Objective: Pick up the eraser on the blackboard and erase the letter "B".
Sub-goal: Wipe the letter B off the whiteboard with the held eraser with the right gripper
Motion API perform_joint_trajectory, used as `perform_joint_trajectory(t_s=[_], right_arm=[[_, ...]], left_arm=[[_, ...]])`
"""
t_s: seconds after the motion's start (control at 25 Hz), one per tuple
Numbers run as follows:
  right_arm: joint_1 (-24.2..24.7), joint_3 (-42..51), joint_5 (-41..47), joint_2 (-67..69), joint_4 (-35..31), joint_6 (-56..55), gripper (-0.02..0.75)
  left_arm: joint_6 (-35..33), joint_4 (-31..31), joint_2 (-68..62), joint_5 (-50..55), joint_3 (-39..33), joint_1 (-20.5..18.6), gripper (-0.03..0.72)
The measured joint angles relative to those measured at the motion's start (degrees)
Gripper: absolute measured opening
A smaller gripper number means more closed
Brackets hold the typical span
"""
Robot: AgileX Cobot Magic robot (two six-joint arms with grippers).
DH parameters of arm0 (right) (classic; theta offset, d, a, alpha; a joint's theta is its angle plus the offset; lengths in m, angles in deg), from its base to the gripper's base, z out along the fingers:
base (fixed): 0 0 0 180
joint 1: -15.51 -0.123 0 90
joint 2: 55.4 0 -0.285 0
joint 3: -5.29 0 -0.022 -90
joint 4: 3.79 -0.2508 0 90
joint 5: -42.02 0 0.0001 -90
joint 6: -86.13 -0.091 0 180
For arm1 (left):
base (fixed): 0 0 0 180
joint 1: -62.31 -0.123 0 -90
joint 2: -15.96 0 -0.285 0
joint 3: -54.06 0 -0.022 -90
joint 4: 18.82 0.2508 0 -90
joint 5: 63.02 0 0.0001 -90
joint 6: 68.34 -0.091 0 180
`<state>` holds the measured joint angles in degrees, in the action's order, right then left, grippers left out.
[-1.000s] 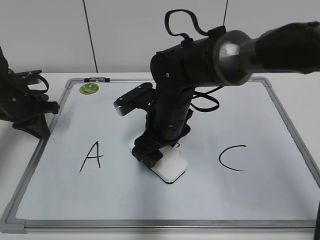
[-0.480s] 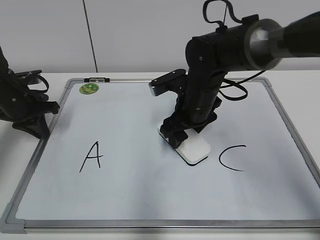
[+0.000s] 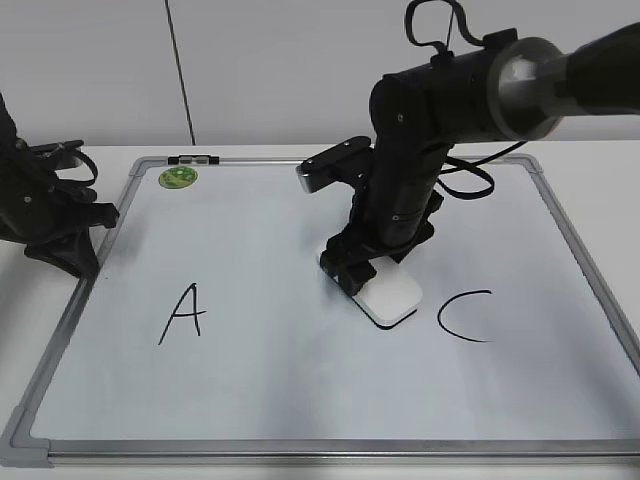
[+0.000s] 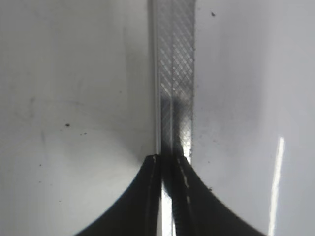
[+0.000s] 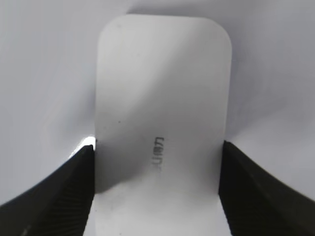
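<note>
The blackboard [image 3: 250,380] is a white board with a grey frame, lying flat on the table. My right gripper [image 3: 365,275] is shut on the white eraser [image 3: 390,298] and presses it flat on the board, between the black "A" [image 3: 183,312] and the black "C" [image 3: 465,316]. In the right wrist view the eraser [image 5: 162,98] sits between both jaws [image 5: 157,147], its grey lettering showing. No letter "B" shows; the board around the eraser is bare. My left gripper [image 3: 70,245] is at the board's left edge, its jaws [image 4: 167,164] shut on the grey frame [image 4: 176,73].
A small round green magnet [image 3: 178,177] sits at the board's far left corner, with a black clip [image 3: 194,159] on the far frame. The right arm [image 3: 420,150] hangs over the middle of the board. A white wall stands behind the table.
My right gripper slid the eraser to the right, from the board's middle towards the "C", then stayed almost still. The left arm has not moved.
</note>
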<state>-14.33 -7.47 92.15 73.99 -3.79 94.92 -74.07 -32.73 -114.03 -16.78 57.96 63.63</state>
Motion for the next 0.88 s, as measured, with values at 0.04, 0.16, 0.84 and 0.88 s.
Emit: perform_joint_trajectory(t_s=[0.04,0.16,0.84,0.88], right_arm=[[-0.49,0.0,-0.05,0.0,0.0,0.09,0.533],[-2.25,0.0,-0.14,0.0,0.31,0.4,0.533],[-5.77,-1.29,1.24,0.14,-1.26,4.83,0.532],[-5.53,-1.32,1.24,0.14,-0.68,4.83,0.532]], left_arm=[[0.0,0.0,0.0,0.0,0.0,0.0,0.045],[0.0,0.0,0.0,0.0,0.0,0.0,0.045],[0.0,0.0,0.0,0.0,0.0,0.0,0.045],[0.0,0.0,0.0,0.0,0.0,0.0,0.045]])
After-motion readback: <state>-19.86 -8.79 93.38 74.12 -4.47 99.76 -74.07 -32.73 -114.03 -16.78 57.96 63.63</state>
